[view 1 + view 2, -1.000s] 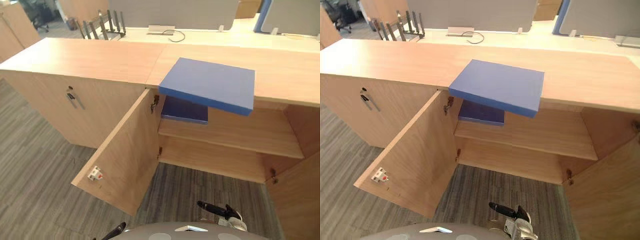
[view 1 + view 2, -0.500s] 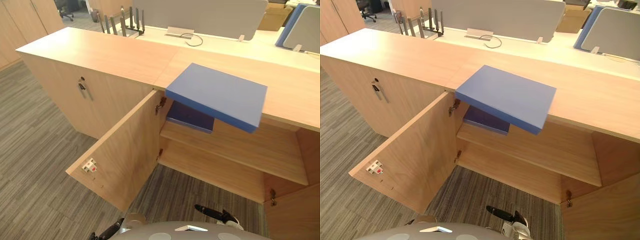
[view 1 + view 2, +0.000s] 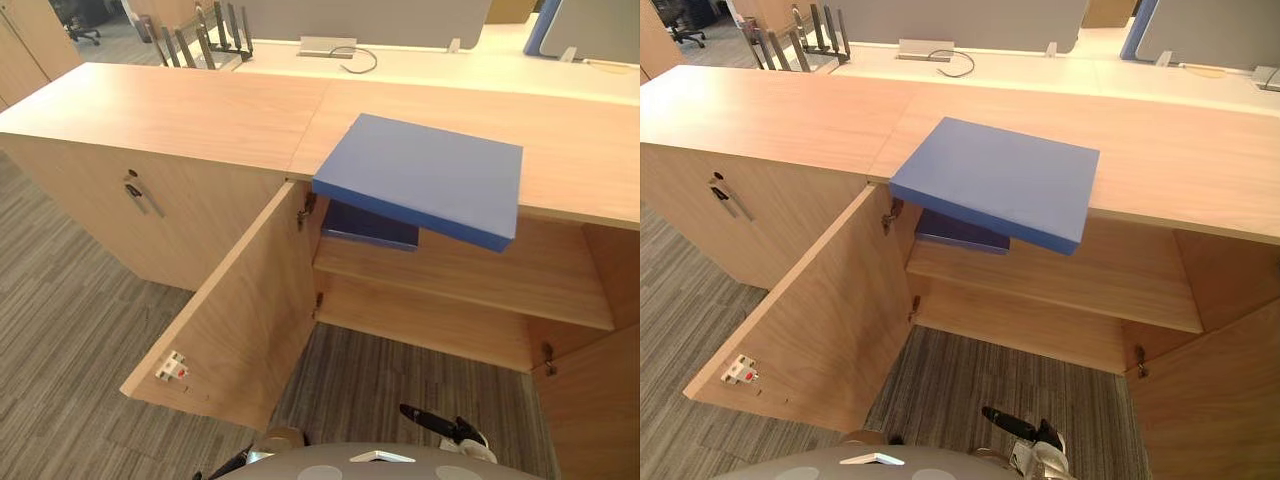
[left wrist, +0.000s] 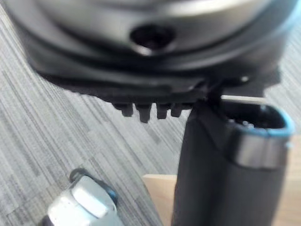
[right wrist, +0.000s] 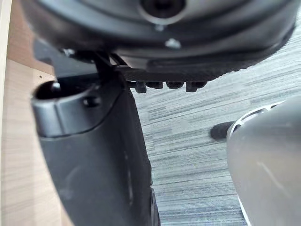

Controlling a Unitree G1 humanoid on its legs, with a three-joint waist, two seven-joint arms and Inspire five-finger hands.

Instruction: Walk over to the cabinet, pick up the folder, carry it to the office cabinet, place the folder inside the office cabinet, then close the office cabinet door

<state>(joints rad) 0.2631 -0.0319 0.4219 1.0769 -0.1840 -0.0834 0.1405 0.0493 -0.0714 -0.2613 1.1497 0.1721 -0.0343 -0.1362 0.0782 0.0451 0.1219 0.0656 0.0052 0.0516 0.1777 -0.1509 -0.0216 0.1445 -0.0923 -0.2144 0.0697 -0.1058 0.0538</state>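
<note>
Nothing on the cabinet [image 3: 180,110] has moved in the past second; only the head camera has swung. A blue folder [image 3: 425,175] lies on the wooden top, its front edge jutting over the open compartment, where a darker folder [image 3: 368,226] rests on the upper shelf [image 3: 480,270]. The door [image 3: 240,310] stands wide. The left hand [image 4: 141,70] and right hand [image 3: 440,425] hang over the carpet [image 3: 70,300], fingers relaxed, empty.

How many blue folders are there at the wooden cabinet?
2. One blue folder lies on the cabinet top, overhanging its front edge. A darker folder lies on the upper shelf inside, partly hidden under the first; others may be hidden.
</note>
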